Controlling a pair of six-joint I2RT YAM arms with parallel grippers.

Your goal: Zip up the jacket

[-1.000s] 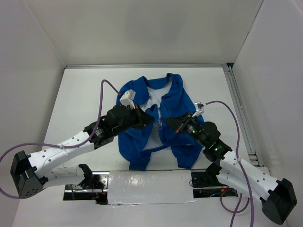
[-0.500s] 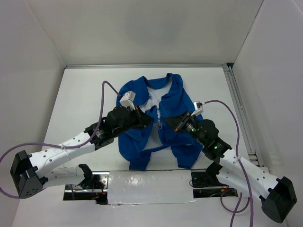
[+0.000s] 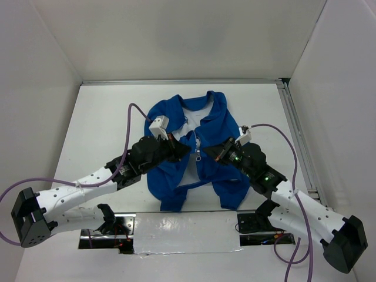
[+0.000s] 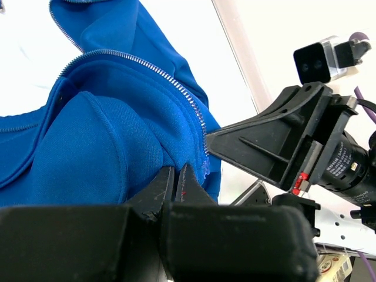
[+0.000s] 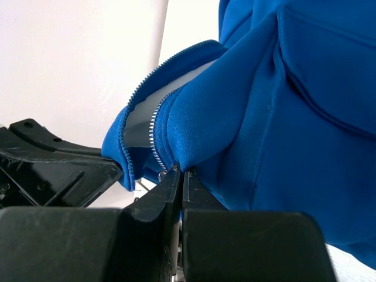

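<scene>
The royal-blue jacket [image 3: 214, 126] lies open on the white table, white lining showing at the collar, its silver zipper [image 3: 198, 141] running down the middle. My left gripper [image 3: 183, 147] is shut on the left front edge of the jacket [image 4: 100, 135], just beside the zipper teeth [image 4: 176, 88]. My right gripper [image 3: 207, 153] is shut on the right front edge [image 5: 282, 111], with the zipper teeth [image 5: 154, 126] just above its jaws. Both grippers hold the fabric lifted near the lower end of the zipper, close to each other.
A metal rail [image 3: 296, 135] runs along the table's right edge. White walls enclose the table at the back and sides. Purple cables [image 3: 132, 117] loop above both arms. The other arm's black gripper body [image 4: 294, 147] is close in the left wrist view.
The left gripper has barely moved and the right one has come down slightly, with the jacket edges still held; the right one moved left, closer to the left one.
</scene>
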